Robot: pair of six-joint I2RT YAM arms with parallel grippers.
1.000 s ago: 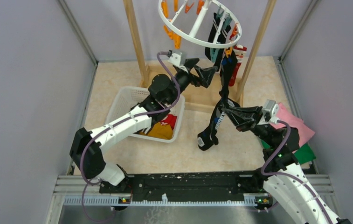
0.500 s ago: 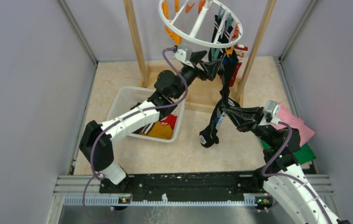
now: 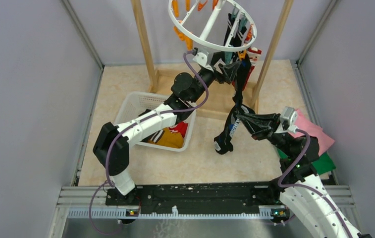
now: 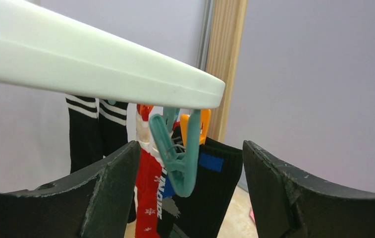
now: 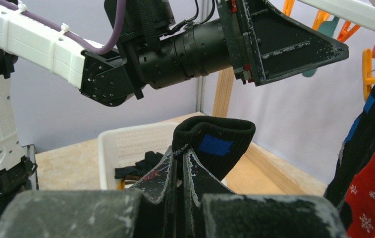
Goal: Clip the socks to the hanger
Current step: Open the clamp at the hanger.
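Observation:
The white ring hanger (image 3: 202, 45) hangs from the wooden rack, with orange and teal pegs below its rim (image 4: 101, 74). Clipped to it are a red sock (image 4: 148, 193), a black sock with a blue patch (image 4: 215, 193) and black striped socks (image 4: 83, 134). My left gripper (image 4: 191, 153) is open just under the rim, its jaws either side of a teal peg (image 4: 175, 158) without touching it. To the right and lower down, my right gripper (image 5: 181, 153) is shut on the cuff of another black sock (image 5: 215, 141), which dangles toward the floor (image 3: 225, 139).
A white mesh basket (image 3: 126, 106) at the left holds yellow and red socks (image 3: 170, 136). Wooden rack posts (image 3: 143, 39) stand either side of the hanger. Pink cloth (image 3: 314, 129) and green cloth (image 3: 326, 163) lie under the right arm.
The left arm has risen and reached forward to the hanger's near rim, and its jaws have narrowed a little around the teal peg. The right arm and its sock have stayed put.

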